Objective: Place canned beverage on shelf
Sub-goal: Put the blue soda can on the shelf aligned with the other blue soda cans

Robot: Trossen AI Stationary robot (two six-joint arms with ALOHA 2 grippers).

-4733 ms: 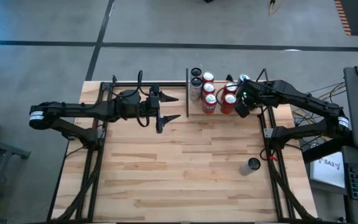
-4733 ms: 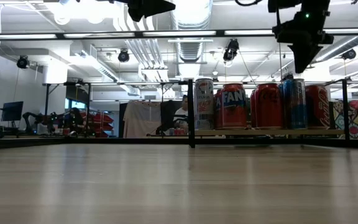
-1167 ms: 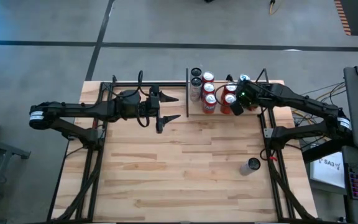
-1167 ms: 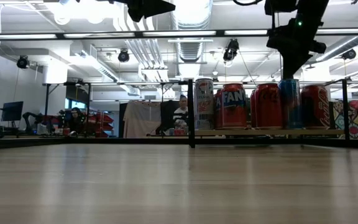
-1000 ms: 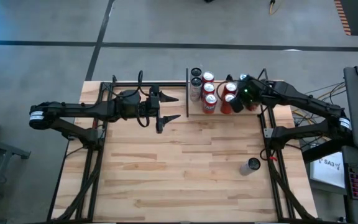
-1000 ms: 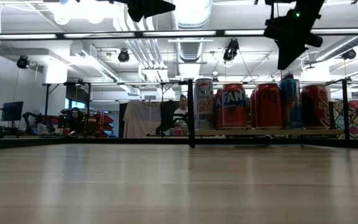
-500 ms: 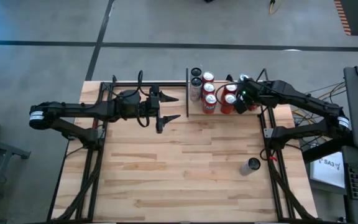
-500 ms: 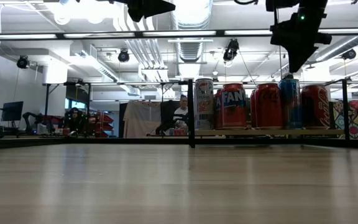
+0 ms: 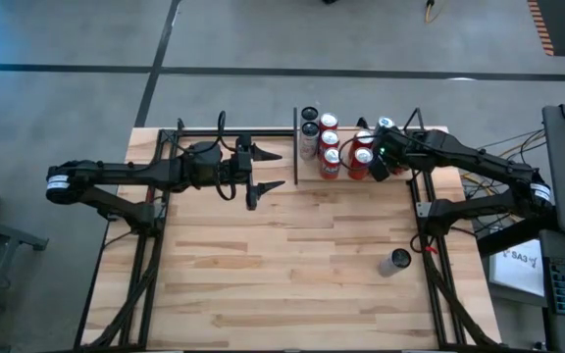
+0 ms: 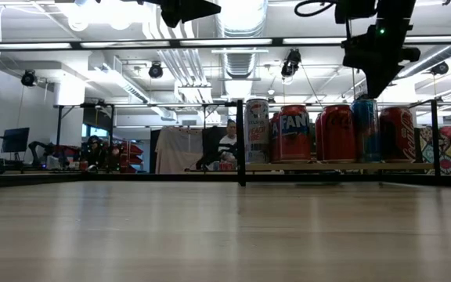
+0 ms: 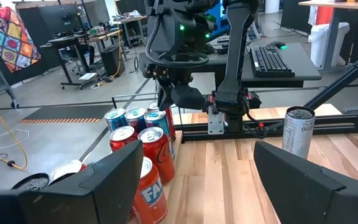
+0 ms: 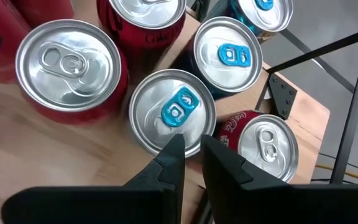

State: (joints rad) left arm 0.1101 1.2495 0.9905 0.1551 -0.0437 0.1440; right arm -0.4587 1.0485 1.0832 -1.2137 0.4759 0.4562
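Observation:
The shelf [image 9: 296, 147] stands at the table's far edge, right of centre, with several cans upright on its board [image 10: 327, 166]: red ones [image 10: 292, 133] and blue-tabbed ones [image 12: 173, 112]. A lone silver can [image 9: 397, 261] stands on the tabletop near the right edge, also seen in the left wrist view [image 11: 298, 130]. My right gripper [image 9: 380, 164] is shut and slants down just above the shelf's right-hand cans [image 10: 380, 86], over a blue-tabbed can's rim [image 12: 191, 146]. My left gripper [image 9: 271, 172] hangs open left of the shelf, level, holding nothing [image 11: 197, 180].
Black frame rails run along the table's far edge [image 9: 233, 130] and down its right side [image 9: 430, 235]. The wide wooden tabletop [image 9: 282, 265] lies in front of the shelf. Desks, a keyboard and people show in the room beyond.
My right gripper has tipped further downward and shifted a little down over the shelf's cans, staying shut. The blue can under it has shifted a little to the left; the other cans have kept their places.

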